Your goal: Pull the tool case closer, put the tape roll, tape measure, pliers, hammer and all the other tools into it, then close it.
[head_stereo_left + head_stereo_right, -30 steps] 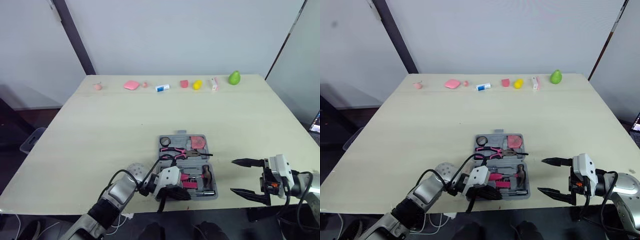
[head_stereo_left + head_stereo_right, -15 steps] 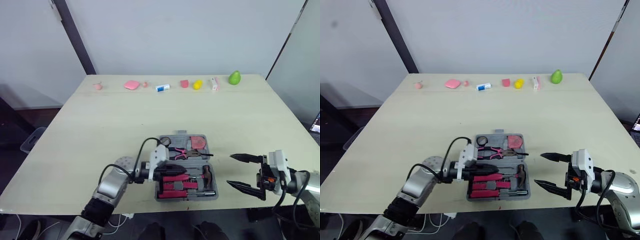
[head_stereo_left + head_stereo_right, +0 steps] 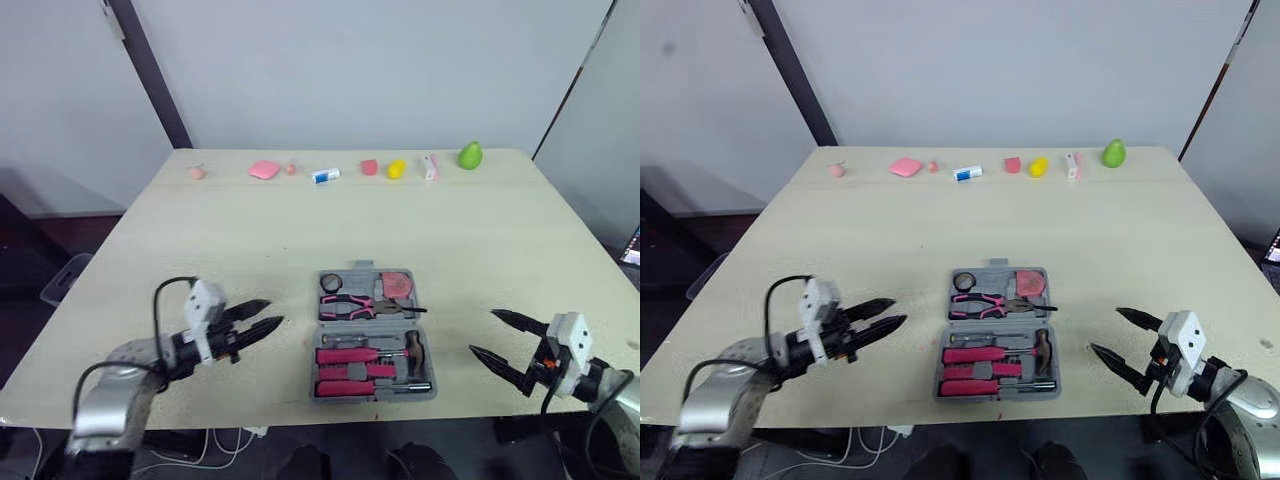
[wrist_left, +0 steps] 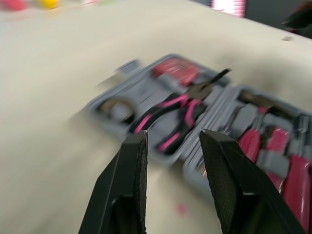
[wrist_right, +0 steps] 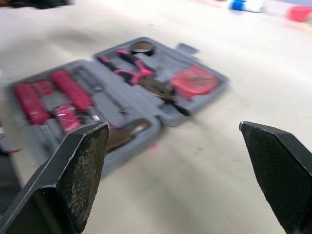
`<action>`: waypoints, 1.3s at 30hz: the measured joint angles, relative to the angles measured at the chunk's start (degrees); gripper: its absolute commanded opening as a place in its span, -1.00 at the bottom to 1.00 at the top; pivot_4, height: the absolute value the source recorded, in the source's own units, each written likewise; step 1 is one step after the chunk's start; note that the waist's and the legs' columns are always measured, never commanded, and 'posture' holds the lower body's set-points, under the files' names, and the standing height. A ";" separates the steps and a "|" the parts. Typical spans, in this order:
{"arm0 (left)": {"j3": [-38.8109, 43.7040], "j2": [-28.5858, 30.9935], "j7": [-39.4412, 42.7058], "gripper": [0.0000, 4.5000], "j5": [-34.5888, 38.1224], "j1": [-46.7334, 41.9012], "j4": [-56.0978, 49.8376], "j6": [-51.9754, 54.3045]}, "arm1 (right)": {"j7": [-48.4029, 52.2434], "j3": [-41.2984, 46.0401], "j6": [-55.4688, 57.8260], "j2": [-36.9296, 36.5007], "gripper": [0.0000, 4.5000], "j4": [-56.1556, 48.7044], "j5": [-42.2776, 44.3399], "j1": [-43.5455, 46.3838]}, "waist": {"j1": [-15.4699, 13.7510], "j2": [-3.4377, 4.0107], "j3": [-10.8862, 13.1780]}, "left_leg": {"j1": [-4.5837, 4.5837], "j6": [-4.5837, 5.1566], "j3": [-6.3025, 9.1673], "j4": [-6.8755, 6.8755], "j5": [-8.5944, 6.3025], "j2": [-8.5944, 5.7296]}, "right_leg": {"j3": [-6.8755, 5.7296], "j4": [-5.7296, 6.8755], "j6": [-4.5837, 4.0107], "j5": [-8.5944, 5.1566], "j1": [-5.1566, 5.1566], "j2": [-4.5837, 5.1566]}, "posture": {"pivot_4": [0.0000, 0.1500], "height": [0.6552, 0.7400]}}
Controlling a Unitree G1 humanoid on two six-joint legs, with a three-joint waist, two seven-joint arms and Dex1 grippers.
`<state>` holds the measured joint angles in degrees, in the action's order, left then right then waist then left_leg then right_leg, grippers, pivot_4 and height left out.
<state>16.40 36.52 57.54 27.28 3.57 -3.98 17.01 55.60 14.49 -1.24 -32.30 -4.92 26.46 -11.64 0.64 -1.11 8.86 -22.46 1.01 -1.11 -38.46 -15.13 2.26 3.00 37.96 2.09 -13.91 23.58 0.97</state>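
Left eye view: the tool case [image 3: 362, 279] lies open flat near the front edge of the table [image 3: 250, 230], with the pliers [image 3: 352, 303], hammer [image 3: 413, 350], tape roll [image 3: 332, 281] and tape measure [image 3: 397, 285] seated inside. Its long axis runs away from the robot and its fold crosses side to side, so closing it looks like swinging one half over that fold. Left of the case the left pincer [image 3: 275, 311] hangs empty, fingers slightly parted and pointing at the case. Right of the case the right pincer [image 3: 482, 332] gapes wide, empty. Both are near the case; neither is plainly nearer.
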 measured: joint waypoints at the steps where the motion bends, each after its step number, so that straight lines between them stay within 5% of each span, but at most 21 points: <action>1: 0.41 0.03 -0.04 0.68 0.05 0.41 0.00 -0.01 | -0.10 0.22 -0.18 0.13 1.00 0.02 0.08 -0.27 | 0.02 0.00 0.00 | 0.00 0.00 0.00 0.00 0.00 0.00 | 0.00 0.00 0.00 0.00 0.00 0.00 | 1.00 1.00; 3: 4.10 0.10 -0.73 1.00 1.03 4.96 -0.02 -0.05 | -1.15 2.26 -1.51 0.89 1.00 1.04 0.19 -3.13 | 0.04 0.00 0.00 | 0.01 0.00 -0.02 0.03 0.00 0.02 | 0.01 -0.02 -0.04 -0.03 0.00 0.03 | 1.00 1.00; 11: 15.12 -3.15 -5.44 1.00 3.35 19.33 -3.49 -0.89 | -6.44 10.67 -3.85 3.73 1.00 -0.45 1.14 -13.18 | 0.05 0.00 -0.01 | 0.10 -0.01 -0.03 0.05 -0.01 0.11 | 0.09 -0.03 0.15 -0.20 0.02 0.11 | 1.00 1.00; 17: 17.69 -4.41 -7.86 1.00 3.54 21.79 -3.51 -1.43 | -7.23 11.48 -3.84 4.57 1.00 -1.57 1.92 -16.17 | 0.09 -0.04 -0.02 | 0.22 -0.02 -0.04 0.05 -0.02 0.15 | 0.23 -0.02 0.18 -0.22 0.02 0.12 | 1.00 1.00; 29: 12.17 -2.57 -6.59 1.00 2.83 14.52 -4.52 -2.04 | -5.45 7.05 0.54 -1.19 1.00 -1.39 0.52 -8.25 | 0.10 -0.04 -0.03 | 0.27 -0.01 -0.14 0.08 -0.01 0.08 | 0.27 -0.01 0.17 -0.21 0.02 0.05 | 1.00 1.00; 36: 0.21 0.86 -3.35 1.00 -5.76 2.92 1.92 -7.80 | -4.15 -2.58 2.72 -4.45 1.00 3.96 -5.90 6.44 | 0.11 -0.05 -0.02 | 0.19 -0.01 -0.31 0.12 -0.01 -0.07 | 0.23 -0.02 -0.09 -0.05 0.03 -0.06 | 1.00 1.00; 39: -4.13 1.41 -0.60 0.65 -7.65 -1.88 7.14 -9.07 | -2.56 -5.99 3.30 -4.93 1.00 8.69 -8.32 10.87 | 0.07 -0.05 0.00 | 0.08 0.00 -0.25 0.13 -0.01 -0.10 | 0.19 -0.06 0.02 0.02 0.08 -0.06 | 1.00 1.00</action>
<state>12.27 37.93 56.94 19.64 1.70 3.15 7.94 53.04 8.50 2.06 -37.23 3.77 18.14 -0.77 0.71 -1.16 8.85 -22.39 1.00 -1.36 -38.33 -15.14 2.17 3.19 37.91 2.10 -13.90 23.66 0.92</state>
